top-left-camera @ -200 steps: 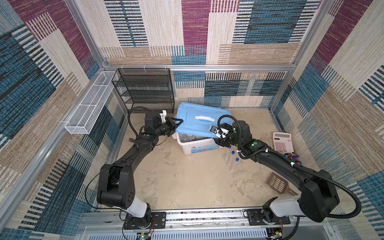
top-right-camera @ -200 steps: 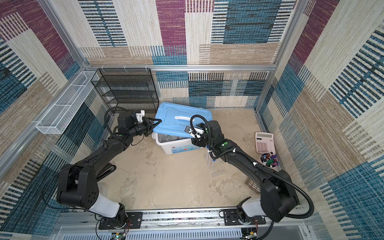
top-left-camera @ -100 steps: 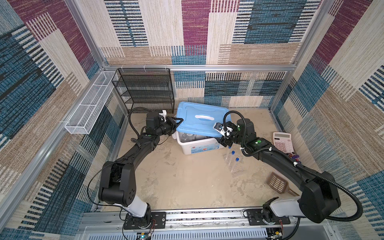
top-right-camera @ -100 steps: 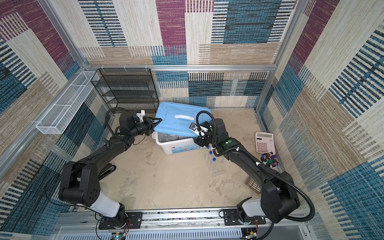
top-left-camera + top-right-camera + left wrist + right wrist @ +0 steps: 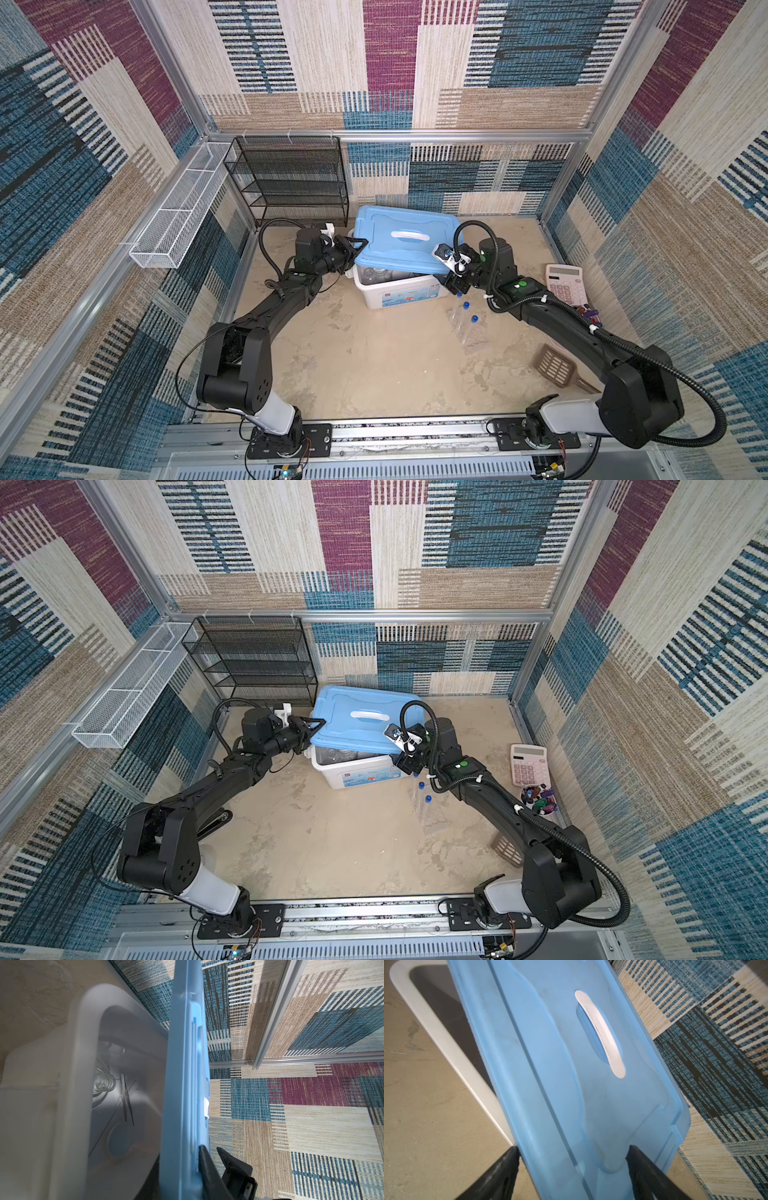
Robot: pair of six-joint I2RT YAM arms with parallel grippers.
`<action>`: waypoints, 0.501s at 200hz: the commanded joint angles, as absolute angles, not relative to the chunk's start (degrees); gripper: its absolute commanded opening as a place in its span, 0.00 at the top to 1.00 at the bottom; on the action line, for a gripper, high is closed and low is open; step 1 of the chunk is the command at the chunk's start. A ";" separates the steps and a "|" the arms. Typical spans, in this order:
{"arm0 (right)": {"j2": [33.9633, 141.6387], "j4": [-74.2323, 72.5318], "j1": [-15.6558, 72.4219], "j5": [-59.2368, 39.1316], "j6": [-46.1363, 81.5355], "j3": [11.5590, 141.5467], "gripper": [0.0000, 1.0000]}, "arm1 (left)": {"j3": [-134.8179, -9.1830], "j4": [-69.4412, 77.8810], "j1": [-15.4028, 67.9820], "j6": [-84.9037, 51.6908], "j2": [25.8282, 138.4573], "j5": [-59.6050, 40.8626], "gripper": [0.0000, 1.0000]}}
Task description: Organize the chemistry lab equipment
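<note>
Blue translucent plastic lid [image 5: 399, 245] with a white handle sits tilted over the white plastic storage bin [image 5: 376, 291]. The bin's front wall bears a label [image 5: 409, 294] with a red logo and a blue picture, its writing too small to read. The left gripper [image 5: 359, 244] is clenched on the lid's left rim. The right gripper [image 5: 573, 1150] has its jaws spread wide, straddling the lid's right end. Three clear blue-capped tubes [image 5: 466, 306] lie on the floor just right of the bin, caps toward it and long axes running back to front. Through the gap, metal tweezers [image 5: 126, 1101] lie flat on the bin's floor near small clear glass dishes [image 5: 102, 1082]; the lid hides the rest. The pink calculator [image 5: 565, 284] has illegible keys.
</note>
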State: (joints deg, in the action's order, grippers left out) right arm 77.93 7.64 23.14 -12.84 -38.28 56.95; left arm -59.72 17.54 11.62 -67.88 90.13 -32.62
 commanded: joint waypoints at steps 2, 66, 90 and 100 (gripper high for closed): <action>78.06 6.20 22.46 -12.86 -37.33 57.29 0.17 | -58.86 19.80 12.12 -67.66 89.17 -29.99 0.77; 79.09 6.50 21.66 -14.30 -36.33 58.10 0.17 | -54.54 20.48 12.48 -68.20 85.93 -27.34 0.77; 79.05 6.45 21.55 -14.29 -36.30 58.10 0.17 | -53.81 20.26 12.74 -68.03 84.60 -26.96 0.76; 79.12 6.41 21.48 -14.19 -36.28 58.01 0.17 | -53.54 19.84 12.98 -67.83 84.15 -26.72 0.76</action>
